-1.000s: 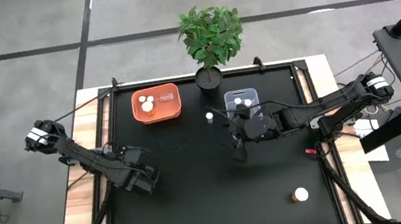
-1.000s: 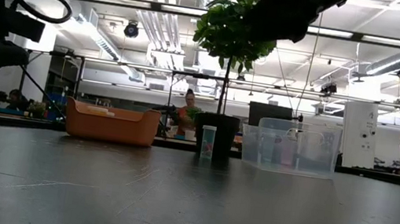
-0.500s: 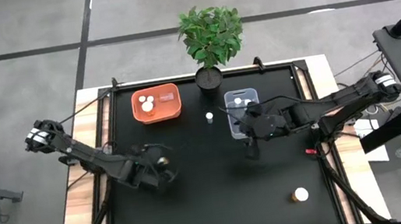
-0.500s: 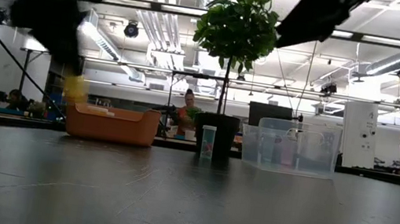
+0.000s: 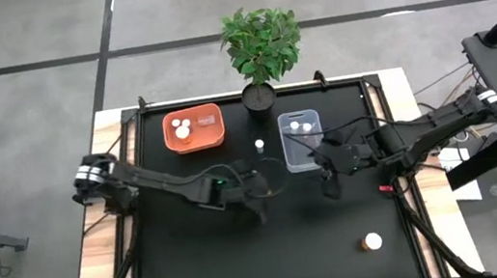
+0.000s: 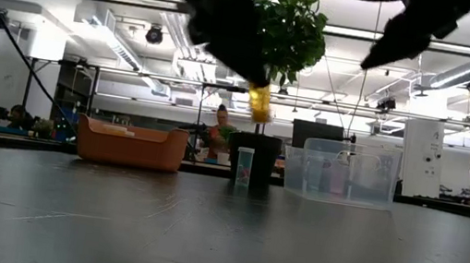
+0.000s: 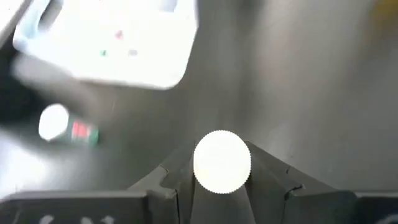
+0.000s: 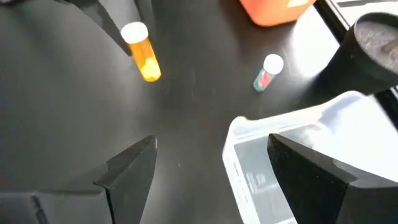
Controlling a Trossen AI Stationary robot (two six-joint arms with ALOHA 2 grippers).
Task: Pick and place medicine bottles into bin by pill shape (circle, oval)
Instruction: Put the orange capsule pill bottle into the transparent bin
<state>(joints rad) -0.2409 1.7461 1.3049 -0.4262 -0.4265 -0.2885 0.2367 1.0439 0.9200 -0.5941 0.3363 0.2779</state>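
From the high view you see the whole black counter (image 5: pixel 198 263): the orange bin (image 5: pixel 195 129) at about 11 o'clock, the clear bin (image 5: pixel 301 139) just right of centre, the potted plant (image 5: pixel 261 54) at 12 o'clock, a small white-capped bottle (image 5: pixel 259 144) standing between the two bins, and another bottle (image 5: pixel 372 240) well apart at about 5 o'clock. That view does not show what your left end effector (image 5: pixel 258 194) carries near the middle of the counter; the other cameras do. The low view shows an amber bottle (image 6: pixel 260 103) hanging in the air below the dark arm, above the counter and in front of the plant. The right wrist view shows the same amber bottle (image 8: pixel 143 52) with its white cap pinched between dark fingers, lifted clear of the surface. In the left wrist view the round white cap (image 7: pixel 222 162) sits clamped between your left end effector's (image 7: pixel 222 177) two fingers, with the clear bin (image 7: pixel 112 40) ahead and the small bottle (image 7: pixel 67 126) with a red and green label near it. Your right end effector (image 8: pixel 211 168) hovers at the clear bin's near edge with its fingers spread wide and nothing between them; in the high view it sits at about 3 o'clock from centre (image 5: pixel 330 184). White caps show inside both bins from above.
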